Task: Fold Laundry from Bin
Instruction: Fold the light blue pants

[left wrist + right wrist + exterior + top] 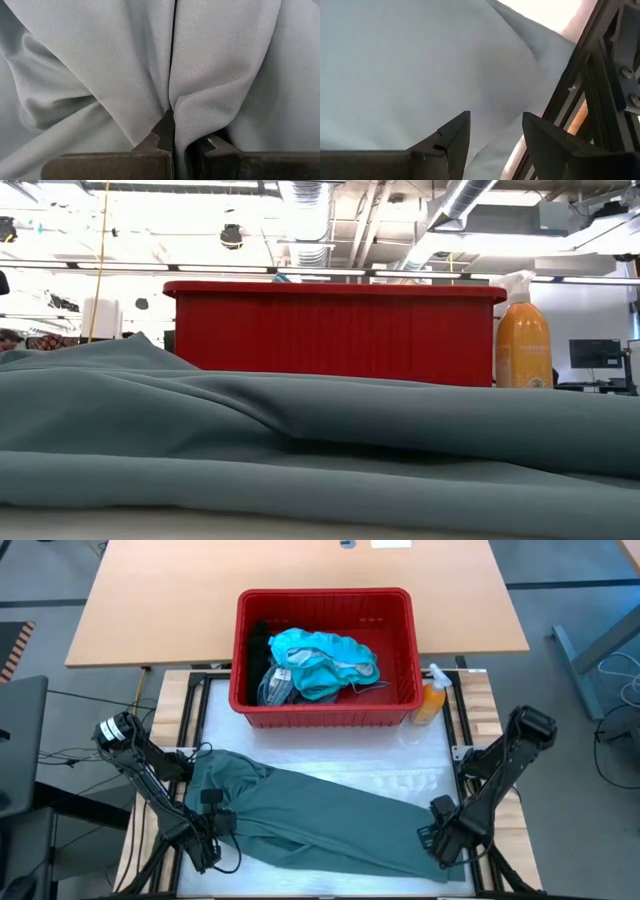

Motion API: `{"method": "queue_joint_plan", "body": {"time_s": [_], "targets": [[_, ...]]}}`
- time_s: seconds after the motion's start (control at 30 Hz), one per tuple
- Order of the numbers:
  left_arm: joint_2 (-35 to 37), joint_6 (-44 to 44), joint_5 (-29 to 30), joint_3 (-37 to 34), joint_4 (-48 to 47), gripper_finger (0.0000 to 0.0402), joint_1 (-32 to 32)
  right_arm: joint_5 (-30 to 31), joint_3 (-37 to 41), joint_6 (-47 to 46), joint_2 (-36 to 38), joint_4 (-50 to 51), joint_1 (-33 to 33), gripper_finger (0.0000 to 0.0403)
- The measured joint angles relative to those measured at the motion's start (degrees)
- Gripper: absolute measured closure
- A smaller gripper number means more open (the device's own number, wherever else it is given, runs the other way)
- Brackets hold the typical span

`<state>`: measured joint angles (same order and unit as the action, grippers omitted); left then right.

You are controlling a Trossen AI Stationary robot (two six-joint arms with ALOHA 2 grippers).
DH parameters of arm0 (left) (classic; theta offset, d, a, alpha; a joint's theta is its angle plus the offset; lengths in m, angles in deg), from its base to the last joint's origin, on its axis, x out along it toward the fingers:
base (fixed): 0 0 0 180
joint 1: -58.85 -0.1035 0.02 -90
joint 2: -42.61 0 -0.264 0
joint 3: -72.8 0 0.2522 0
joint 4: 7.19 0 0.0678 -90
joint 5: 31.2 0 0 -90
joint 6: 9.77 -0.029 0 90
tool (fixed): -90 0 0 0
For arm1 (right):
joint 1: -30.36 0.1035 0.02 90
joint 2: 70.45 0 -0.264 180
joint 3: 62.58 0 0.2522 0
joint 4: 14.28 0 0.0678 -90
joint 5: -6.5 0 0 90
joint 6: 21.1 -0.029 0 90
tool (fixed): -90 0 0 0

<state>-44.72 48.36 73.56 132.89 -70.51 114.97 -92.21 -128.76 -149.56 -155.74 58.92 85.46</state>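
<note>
High view: the grey-green garment (320, 815) lies soft and floppy across the lower middle. The left gripper (172, 142) pinches a fold; the right gripper (492, 135) gapes, holding nothing (corners grab best).

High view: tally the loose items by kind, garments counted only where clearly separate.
Grey-green garment spread on the table: 1
Teal garments in the bin, bunched, separate pieces unclear: at least 1
Red bin: 1
Orange spray bottle: 1
Total: at least 4
</note>
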Motion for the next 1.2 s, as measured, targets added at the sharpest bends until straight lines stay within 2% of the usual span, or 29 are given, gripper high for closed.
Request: {"method": "queue_joint_plan", "body": {"time_s": [0.23,0.33,0.4,0.53,0.57,0.7,0.83,0.93,1.07,1.2], "targets": [[0.0,0.02,0.0,0.0,-0.02,0.0401,0.0,-0.6,0.07,-1.65,-4.0,0.32,1.42,0.0196],[0.0,-0.02,0.0,0.0,-0.02,0.0401,0.02,1.11,0.07,-0.54,-5.21,-0.18,1.43,0.0214],[0.0,-0.02,-0.15,0.0,-0.02,0.0401,0.02,3.05,0.07,0.06,-5.43,-1.11,1.39,0.025],[0.0,-0.24,-0.48,0.0,-0.02,0.0401,0.02,5.85,0.06,3.11,-5.37,-0.94,1.39,0.0369],[0.0,-0.2,-0.52,0.0,-0.02,0.0401,0.02,5.94,0.06,4.0,-5.11,-0.44,1.39,0.0381],[0.0,0.02,-1.05,0.0,0.01,0.0401,0.01,3.82,-1.53,4.38,-3.46,6.56,1.39,0.0382],[0.0,-0.61,-2.41,0.0,0.32,0.0401,0.0,0.59,-6.56,5.7,-2.55,18.45,1.12,0.0385],[0.02,-1.08,-2.73,0.0,0.55,0.0401,-0.07,-0.47,-10.8,8.3,-2.54,23.71,0.03,0.0385],[0.0,-2.52,-2.99,0.1,1.97,0.0401,-0.93,-4.24,-11.3,12.42,-2.58,24.47,-2.18,0.0385],[0.0,-5.32,-2.29,1.69,3.26,0.0401,-1.2,-6.52,-7.21,16.86,-3.36,18.58,-3.93,0.0375]]}}
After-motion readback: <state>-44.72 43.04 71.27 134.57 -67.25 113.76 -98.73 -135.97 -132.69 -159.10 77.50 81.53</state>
